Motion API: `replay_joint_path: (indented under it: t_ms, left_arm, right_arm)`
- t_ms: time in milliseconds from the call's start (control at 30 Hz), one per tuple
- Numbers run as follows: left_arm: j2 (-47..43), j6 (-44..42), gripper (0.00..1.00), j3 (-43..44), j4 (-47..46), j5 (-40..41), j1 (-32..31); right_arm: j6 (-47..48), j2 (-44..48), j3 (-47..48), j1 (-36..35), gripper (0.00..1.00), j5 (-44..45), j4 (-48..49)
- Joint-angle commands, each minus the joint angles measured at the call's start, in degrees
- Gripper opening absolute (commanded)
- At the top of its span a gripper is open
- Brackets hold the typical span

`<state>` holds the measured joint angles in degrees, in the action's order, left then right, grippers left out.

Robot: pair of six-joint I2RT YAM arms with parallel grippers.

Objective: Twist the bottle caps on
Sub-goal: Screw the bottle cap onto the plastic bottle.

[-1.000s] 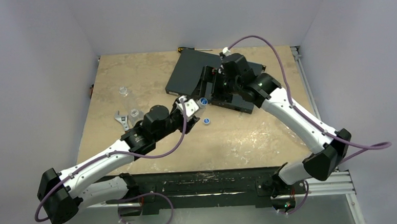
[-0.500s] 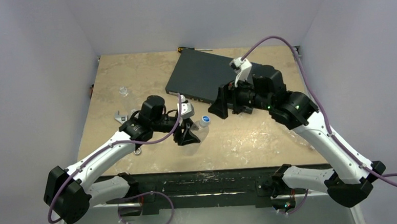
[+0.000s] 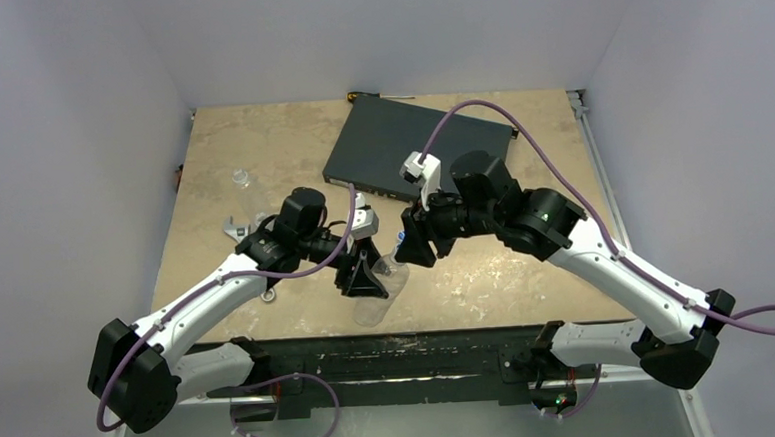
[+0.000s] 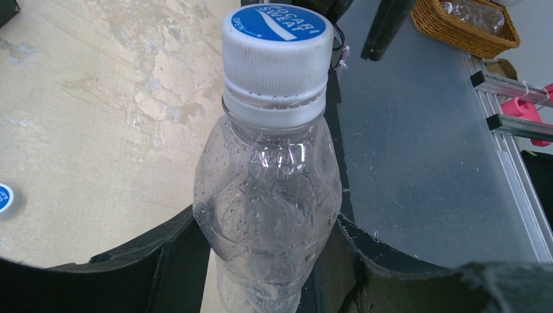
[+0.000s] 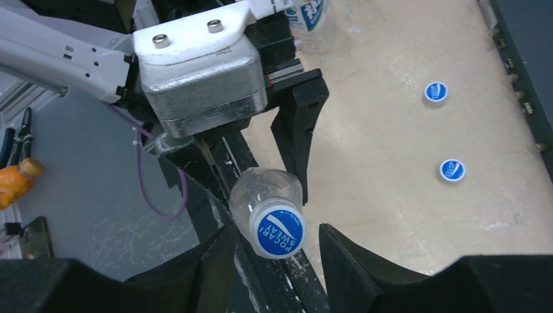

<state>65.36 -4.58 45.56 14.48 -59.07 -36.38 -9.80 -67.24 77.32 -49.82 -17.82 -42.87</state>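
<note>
My left gripper (image 4: 267, 261) is shut on the body of a clear bottle (image 4: 267, 195), held off the table near its front edge (image 3: 385, 279). A blue-topped white cap (image 4: 274, 45) sits on the bottle's neck. In the right wrist view that cap (image 5: 279, 231) lies between the fingers of my right gripper (image 5: 275, 242). The left finger is close against it. A gap shows before the right finger (image 5: 339, 254), so the jaws stand open around it. Two loose bottle caps (image 5: 435, 91) (image 5: 452, 169) lie on the table beyond.
A flat black box (image 3: 400, 148) lies at the back, with a screwdriver (image 3: 367, 96) behind it. A wrench (image 3: 236, 231) and a small clear bottle (image 3: 242, 176) are at the left. A labelled bottle (image 5: 313, 19) stands past the left gripper. A wicker basket (image 4: 466, 26) sits off the table.
My right arm has swung from the black box over to the held bottle, and its jaws have narrowed around the cap. The left gripper brought the bottle toward the front edge.
</note>
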Motion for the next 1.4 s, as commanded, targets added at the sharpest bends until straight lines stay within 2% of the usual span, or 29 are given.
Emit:
replay_joint_path:
  t_ms: [0, 167, 300, 467, 533, 700, 867, 1033, 1200, 1300, 1367]
  left_arm:
    - [-0.03, -0.82, 0.0, 1.51, -0.46, -2.98, 0.42]
    - [-0.08, -0.91, 0.0, 1.55, -1.07, -3.06, 0.43]
    - [-0.23, -0.74, 0.0, 1.51, -1.51, -2.51, 0.39]
    - [-0.41, -0.04, 0.0, 1.74, -2.92, -1.98, 0.43]
    - [-0.56, 0.05, 0.0, 2.06, -3.01, 0.56, 0.36]
    - [-2.45, 1.95, 0.0, 2.39, -6.49, 15.91, 0.4]
    - [-5.6, 3.53, 0.0, 2.0, -13.22, 37.93, 0.2]
    - [-7.85, 2.49, 0.0, 1.74, -21.85, 51.71, -0.86]
    - [-8.01, -3.81, 0.0, 0.33, -30.04, 65.14, -6.78]
    - [-6.04, -7.32, 0.0, 0.72, -31.32, 68.62, -9.93]
    - [-4.77, -7.64, 0.0, 1.63, -28.98, 68.75, -10.44]
  right_arm:
    - [2.49, -0.66, 0.7, 0.01, 0.51, -5.2, 0.74]
    - [1.24, -0.84, 1.66, 0.07, 0.44, -8.8, 0.68]
    - [1.13, -1.32, 2.01, 0.08, 0.34, -9.26, 0.33]
    - [0.88, -2.5, 1.7, 0.03, 0.33, -9.99, -0.53]
    - [-0.43, -3.03, 1.93, 0.03, 0.3, -8.48, -0.53]
    - [-7.42, -6.31, 4.11, 0.08, 0.14, -1.64, -2.44]
    - [-18.91, -11.58, 6.3, 0.16, 0.05, 5.29, -4.6]
    - [-28.9, -16.95, 6.04, 2.49, 0.02, 7.51, -2.49]
    - [-36.97, -21.88, 6.08, 4.23, 0.01, 4.78, 3.92]
    - [-39.17, -24.89, 8.82, 4.89, 0.01, 3.27, 5.05]
    - [-39.83, -25.49, 10.81, 5.32, 0.04, 3.37, 5.25]
